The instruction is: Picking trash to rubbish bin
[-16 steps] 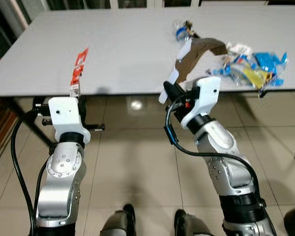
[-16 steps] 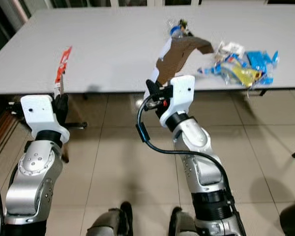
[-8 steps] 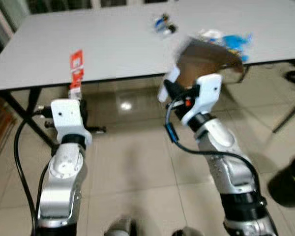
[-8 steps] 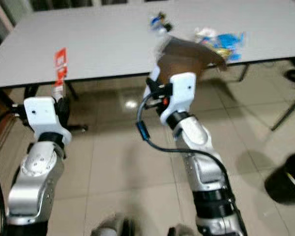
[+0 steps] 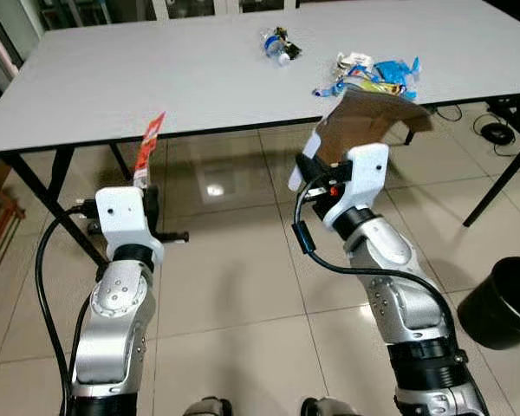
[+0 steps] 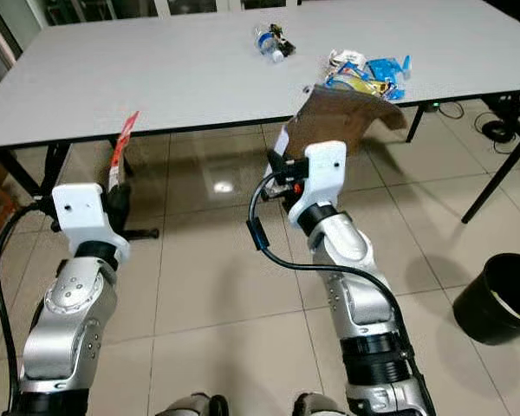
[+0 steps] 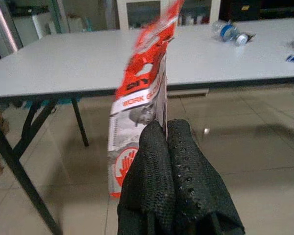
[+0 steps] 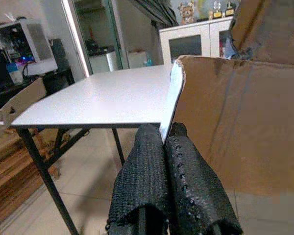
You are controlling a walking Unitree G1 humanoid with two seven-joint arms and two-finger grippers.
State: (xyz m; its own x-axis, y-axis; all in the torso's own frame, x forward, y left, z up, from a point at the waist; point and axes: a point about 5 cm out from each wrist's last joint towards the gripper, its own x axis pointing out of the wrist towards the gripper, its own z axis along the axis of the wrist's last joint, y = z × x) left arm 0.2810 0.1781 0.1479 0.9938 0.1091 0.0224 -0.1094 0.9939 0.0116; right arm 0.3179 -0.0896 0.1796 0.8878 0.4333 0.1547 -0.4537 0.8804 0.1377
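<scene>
Left gripper jaws clamp a red wrapper; right gripper jaws clamp a cardboard sheet. Bin stands on floor, far right, nothing dropped yet. Bottle and wrappers remain on counter.

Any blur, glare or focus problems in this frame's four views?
Eye views: sharp, evenly lit, with a ceiling-light glare spot on the floor tiles under the table. Left wrist view: the red wrapper is smeared at its top, the fingers near it soft. Right wrist view: the cardboard piece is slightly soft, the background brighter.
</scene>
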